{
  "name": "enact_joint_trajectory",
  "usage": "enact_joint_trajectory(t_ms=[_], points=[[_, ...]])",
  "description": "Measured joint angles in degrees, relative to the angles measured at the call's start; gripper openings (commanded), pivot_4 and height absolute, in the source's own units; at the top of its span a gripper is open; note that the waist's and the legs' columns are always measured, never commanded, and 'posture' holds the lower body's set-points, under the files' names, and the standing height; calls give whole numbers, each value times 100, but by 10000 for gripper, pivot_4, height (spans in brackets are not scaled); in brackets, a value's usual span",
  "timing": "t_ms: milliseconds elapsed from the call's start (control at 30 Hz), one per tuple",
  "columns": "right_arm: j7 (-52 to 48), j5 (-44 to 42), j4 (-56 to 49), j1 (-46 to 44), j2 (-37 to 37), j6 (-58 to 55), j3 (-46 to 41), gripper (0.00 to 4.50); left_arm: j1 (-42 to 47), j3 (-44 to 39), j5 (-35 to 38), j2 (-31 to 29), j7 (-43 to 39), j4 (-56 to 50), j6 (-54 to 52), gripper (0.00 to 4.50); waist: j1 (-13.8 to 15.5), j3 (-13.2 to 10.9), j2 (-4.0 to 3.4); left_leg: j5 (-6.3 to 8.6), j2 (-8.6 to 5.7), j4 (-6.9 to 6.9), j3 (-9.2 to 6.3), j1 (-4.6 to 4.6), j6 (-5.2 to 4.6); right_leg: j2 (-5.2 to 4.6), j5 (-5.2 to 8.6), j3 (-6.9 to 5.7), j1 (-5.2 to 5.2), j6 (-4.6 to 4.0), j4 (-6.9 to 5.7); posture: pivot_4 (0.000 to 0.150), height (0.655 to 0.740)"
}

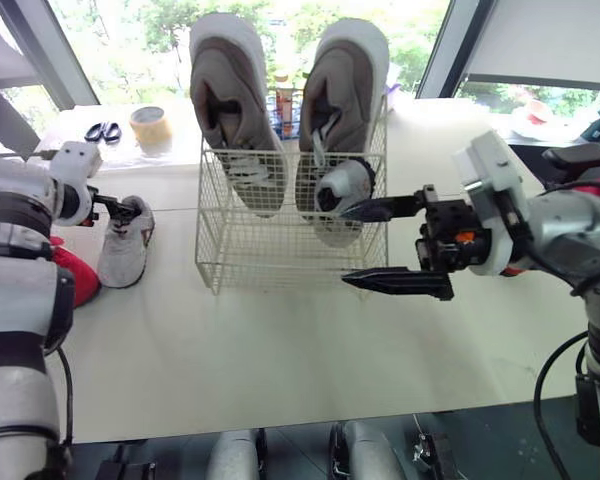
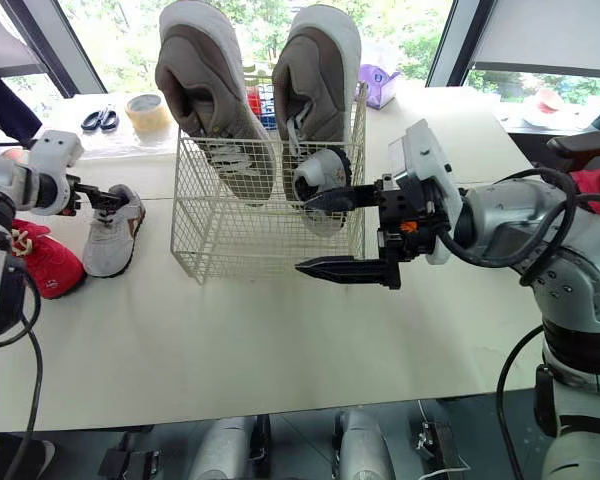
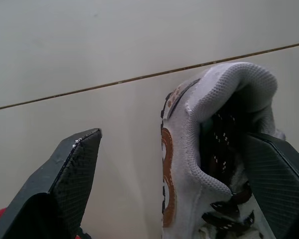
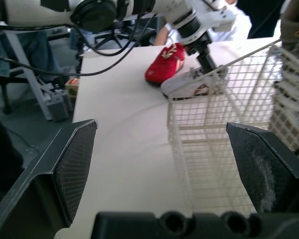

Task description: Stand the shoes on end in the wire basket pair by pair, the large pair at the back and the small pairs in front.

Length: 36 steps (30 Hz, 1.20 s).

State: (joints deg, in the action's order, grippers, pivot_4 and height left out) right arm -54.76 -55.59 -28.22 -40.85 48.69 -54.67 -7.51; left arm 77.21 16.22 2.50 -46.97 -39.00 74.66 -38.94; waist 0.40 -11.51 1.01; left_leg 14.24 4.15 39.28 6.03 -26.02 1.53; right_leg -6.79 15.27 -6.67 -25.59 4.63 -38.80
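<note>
1. Basket [image 1: 242, 262] stands mid-table towards the far edge. Two large shoes [image 1: 230, 100] stand on end along its back, with one small grey shoe [image 1: 340, 190] in front of them on the right side.
2. Right gripper [image 1: 346, 245] hovers at the basket's right front corner, jaws wide and holding nothing.
3. Left gripper [image 1: 118, 208], jaws wide, straddles the collar of a loose grey shoe [image 1: 125, 255] near the table's left edge, beside a red shoe [image 1: 75, 275].

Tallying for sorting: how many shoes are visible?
5. Left large shoe, right large shoe and, in front, small grey shoe stand in the wire basket; pale shoe and red shoe lie on the table left of it. Others may be hidden.
</note>
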Motion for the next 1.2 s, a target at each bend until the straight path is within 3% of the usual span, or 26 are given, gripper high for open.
enact_joint_trajectory(t_ms=[200, 433, 533, 600, 700, 733, 900, 1000, 1100, 1200], points=[[146, -46, 0, 0, 36, 0, 1, 45000, -123, -435, -230, 195, 271, 172, 201, 1006, -13, 1, 2, 0, 0, 1, 0, 3, -1, 0, 0, 0, 0, 0, -10, 1500, 6938], [196, -43, 60, -1, 199, 0, 0, 45000, -78, -1379, -58, 158, 711, 235, 159, 442, 0, -2, 10, 2, 0, 6, -4, 2, -5, -1, 0, -1, -1, 0, -18, 1500, 6938], [191, -134, 278, -24, 263, -87, -64, 45000, 387, -2109, 336, -27, 1030, 56, -75, 442, 16, -17, 69, 1, 1, 12, -10, -14, -4, -1, 0, -5, -9, -1, -22, 1500, 6938], [284, -372, 472, -64, 272, -260, -268, 45000, 515, -2494, 599, -191, 1085, -716, -278, 442, 14, -15, 73, 4, 4, 37, -13, -37, -8, -3, -1, -7, -17, 0, -24, 1500, 6938], [499, -982, 823, -63, 439, -731, -702, 45000, -336, -3696, 1400, -83, 1487, -4041, -964, 442, -1, -16, 73, 9, 4, 51, -12, -45, -15, -12, -7, -2, -13, 12, -24, 1500, 6938], [537, -1247, 909, -63, 524, -909, -855, 45000, -817, -4370, 1769, 262, 1808, -5572, -1157, 442, -1, -13, 68, 11, 2, 55, -10, -38, -18, -14, -10, 2, -5, 16, -22, 1500, 6938], [518, -1553, 1239, -204, 655, -1165, -887, 45000, -1686, -6232, 3287, 1970, 3207, -9006, -1345, 442, 6, -12, 69, 12, 8, 80, -17, -5, -21, -11, -21, -3, 28, 9, -33, 1500, 6938], [360, -1433, 1913, -316, 651, -1172, -837, 45000, -2724, -6086, 3680, 2532, 3634, -10430, -1580, 442, 7, -11, 69, 21, 9, 73, -15, 75, -35, -6, -19, 0, 99, 9, -33, 1500, 6938], [44, -1094, 2319, -456, 652, -1125, -446, 45000, -3078, -5475, 4113, 3119, 3860, -11026, -1692, 442, 109, -7, 84, 31, 8, 87, -33, 54, -51, -5, -21, -16, 99, 6, -26, 1500, 6938], [-181, -1025, 2372, -492, 650, -1233, -183, 45000, -3159, -4886, 4351, 3204, 3883, -11375, -1526, 442, 119, -7, 77, 33, 6, 83, -22, 57, -54, -6, -21, -6, 94, 6, -23, 1500, 6938]])
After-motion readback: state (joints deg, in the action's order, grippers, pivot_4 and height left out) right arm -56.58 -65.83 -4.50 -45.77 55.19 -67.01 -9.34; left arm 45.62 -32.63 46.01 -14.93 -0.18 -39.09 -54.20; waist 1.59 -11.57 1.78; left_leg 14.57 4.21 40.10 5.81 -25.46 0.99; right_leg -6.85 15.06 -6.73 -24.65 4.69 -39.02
